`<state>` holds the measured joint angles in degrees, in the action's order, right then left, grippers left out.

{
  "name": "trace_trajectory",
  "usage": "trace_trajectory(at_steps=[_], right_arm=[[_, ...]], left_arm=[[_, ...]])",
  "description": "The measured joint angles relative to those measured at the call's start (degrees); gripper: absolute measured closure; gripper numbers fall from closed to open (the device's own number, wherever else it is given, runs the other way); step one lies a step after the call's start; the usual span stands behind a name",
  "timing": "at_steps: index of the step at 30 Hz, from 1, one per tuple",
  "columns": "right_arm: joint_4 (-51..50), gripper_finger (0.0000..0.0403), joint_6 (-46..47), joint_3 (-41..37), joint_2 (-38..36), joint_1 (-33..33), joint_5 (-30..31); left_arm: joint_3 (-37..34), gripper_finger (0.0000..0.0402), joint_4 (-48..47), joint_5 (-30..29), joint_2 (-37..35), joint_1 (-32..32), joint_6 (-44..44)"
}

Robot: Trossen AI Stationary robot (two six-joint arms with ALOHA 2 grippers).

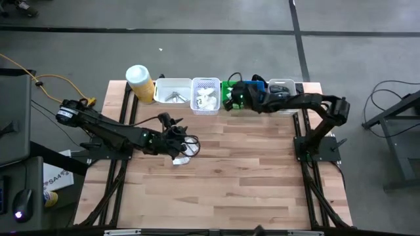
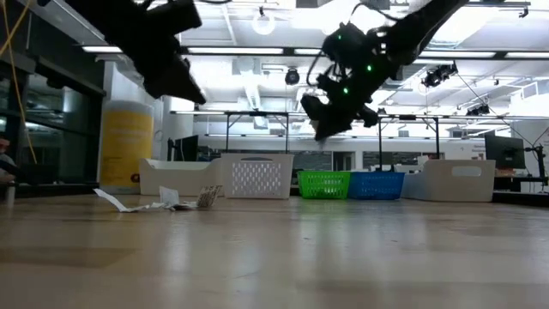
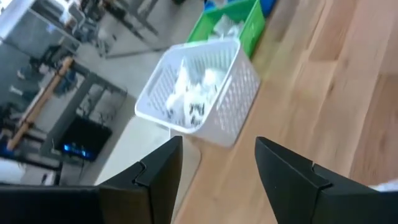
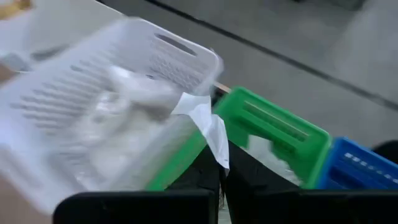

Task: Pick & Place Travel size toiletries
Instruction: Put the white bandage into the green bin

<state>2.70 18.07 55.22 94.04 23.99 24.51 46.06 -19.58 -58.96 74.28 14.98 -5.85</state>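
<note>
The right claw (image 4: 221,171) is pinched tight on a white plastic sachet (image 4: 205,124), a thin, crumpled slip that sticks up from between the fingers. It hangs above the row of baskets at the far edge of the desk (image 1: 249,170), over the green basket (image 1: 231,94), next to the white perforated basket (image 1: 205,96). The left claw (image 3: 217,165) stands half open with nothing between its fingers, raised over the desk's left-centre, above a small heap of loose sachets (image 2: 163,202) lying flat on the wood: clear and white wrappers, creased, one with dark print.

The white perforated basket holds a pile of white sachets. The green basket also has white packets inside. Beyond it stand a blue basket (image 2: 375,184) and a pale tub (image 2: 453,179); their contents are hidden. Left of the perforated one, a white tub (image 1: 172,90) holds a few small items too small to name, beside a yellow canister (image 1: 141,82).
</note>
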Motion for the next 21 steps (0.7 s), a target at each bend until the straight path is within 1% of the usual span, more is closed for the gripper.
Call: trace_trajectory(at_steps=[5,8,11,17,21], right_arm=[[-2.09,0.0399,1.90,0.00,0.11,5.52,-8.92],[-4.82,0.0385,3.43,0.00,0.51,7.35,-10.14],[-5.95,0.0355,3.36,0.00,1.14,8.03,-9.97],[-5.72,0.0271,3.62,0.00,2.38,8.07,-10.04],[-8.13,0.0228,3.97,-0.02,0.75,7.53,-13.10]], left_arm=[[0.00,0.0204,-7.19,0.07,0.00,0.00,-9.66],[0.00,0.0204,-10.40,1.78,0.00,-0.63,-14.32],[0.00,0.0204,-12.04,7.60,0.00,-2.65,-17.21],[0.00,0.0204,-12.32,18.49,0.00,-7.21,-17.79],[0.00,0.0204,-12.43,27.29,0.00,-8.99,-17.79]])
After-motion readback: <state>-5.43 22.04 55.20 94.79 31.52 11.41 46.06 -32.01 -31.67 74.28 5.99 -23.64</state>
